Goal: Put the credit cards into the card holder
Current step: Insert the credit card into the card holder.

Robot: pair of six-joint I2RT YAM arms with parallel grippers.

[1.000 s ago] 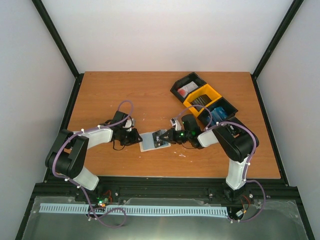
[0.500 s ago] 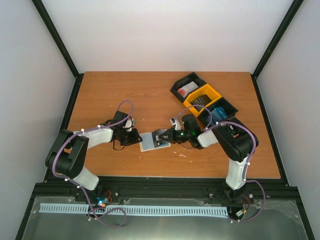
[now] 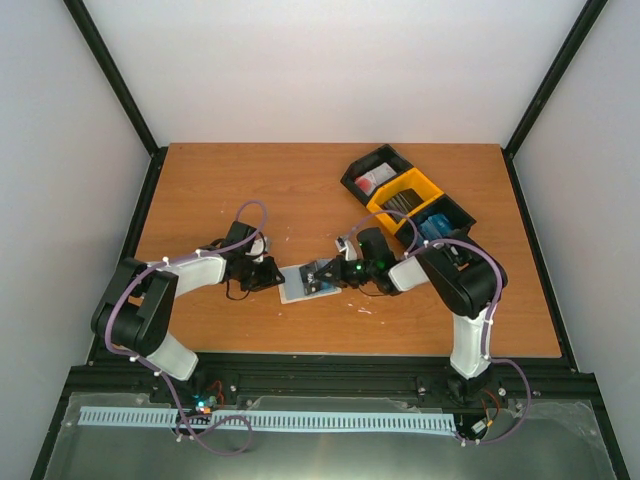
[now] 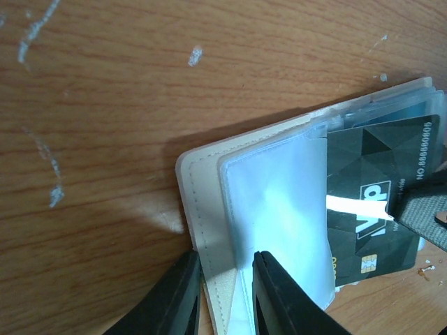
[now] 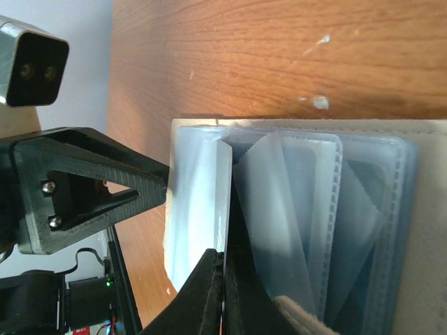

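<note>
While the open card holder [image 3: 298, 285] is lying at the lower middle of the top view on the table [image 3: 280, 190], the left gripper [image 4: 223, 264] is resting partly open on its beige edge at the bottom of the left wrist frame. The right gripper [image 5: 219, 259], fingers nearly together, is gripping a black credit card [image 4: 377, 174] sitting partway inside a clear sleeve [image 4: 279, 209] at the right.

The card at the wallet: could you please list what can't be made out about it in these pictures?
Left wrist: how deep the card sits, blurred by the wallet's glaring sleeve.
Right wrist: its face; only a thin edge shows at the right tool.
Top: its print, too small, partly under that tool.
</note>
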